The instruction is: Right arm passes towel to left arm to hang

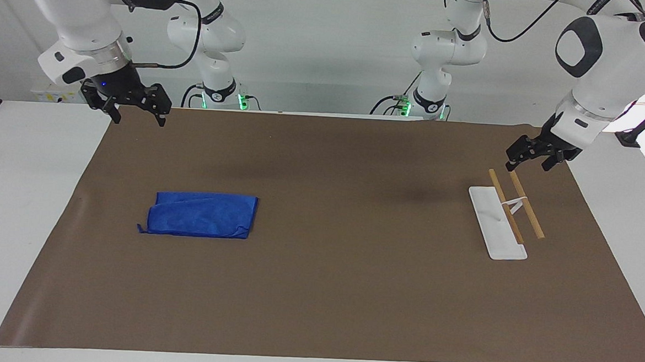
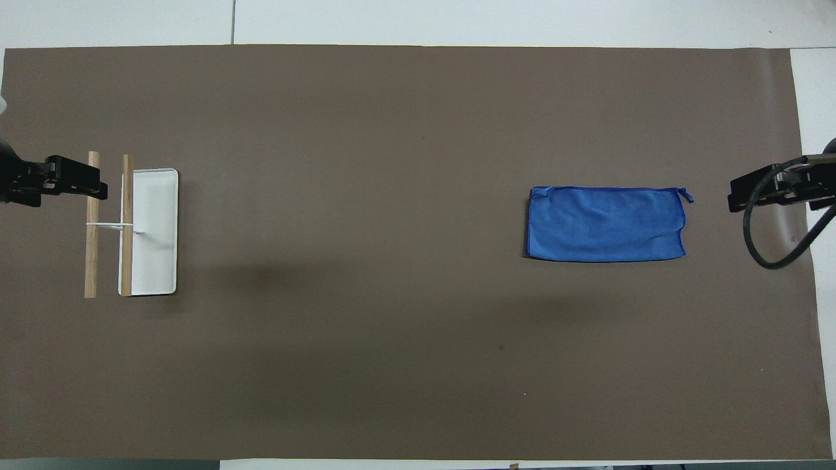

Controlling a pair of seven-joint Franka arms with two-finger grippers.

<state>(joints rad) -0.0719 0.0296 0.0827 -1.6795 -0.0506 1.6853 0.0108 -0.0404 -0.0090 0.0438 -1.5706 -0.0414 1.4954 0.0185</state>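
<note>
The blue towel lies flat and folded on the brown mat, toward the right arm's end of the table; it also shows in the overhead view. My right gripper is open and empty, raised over the mat's edge at that end, apart from the towel; its tip shows in the overhead view. My left gripper is open and empty, raised beside the towel rack at the left arm's end; it shows in the overhead view. Neither gripper touches anything.
The rack has a white flat base and two wooden rods on a thin white stand. The brown mat covers most of the white table. A black cable loops by the right gripper.
</note>
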